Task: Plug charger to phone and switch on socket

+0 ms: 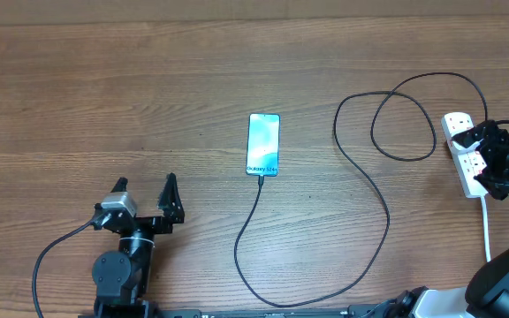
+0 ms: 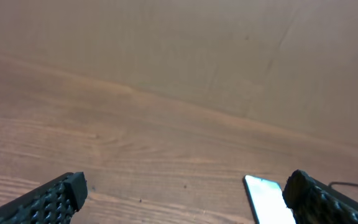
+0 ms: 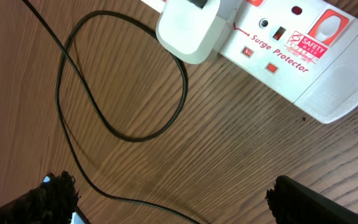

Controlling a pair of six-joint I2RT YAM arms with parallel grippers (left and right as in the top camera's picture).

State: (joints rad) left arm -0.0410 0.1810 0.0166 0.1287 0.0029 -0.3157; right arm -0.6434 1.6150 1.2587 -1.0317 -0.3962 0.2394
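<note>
Wooden surface [image 1: 104,88] carries one phone [image 1: 263,144] mid-way, one black charger cable [image 1: 387,208] reaching its near edge, and one white power strip [image 1: 472,165] far right. Two pincers gape empty: left pincer [image 1: 146,182] front-left, right pincer [image 3: 169,193] above the strip.

Black left arm [image 1: 117,269] — studded fingers [image 2: 48,202] (silver wrist block [image 1: 116,208]), black cable [image 1: 38,269].

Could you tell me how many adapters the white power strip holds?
1: white square plastic adapter on the long white power strip, away from its cord; others may be hidden.
</note>
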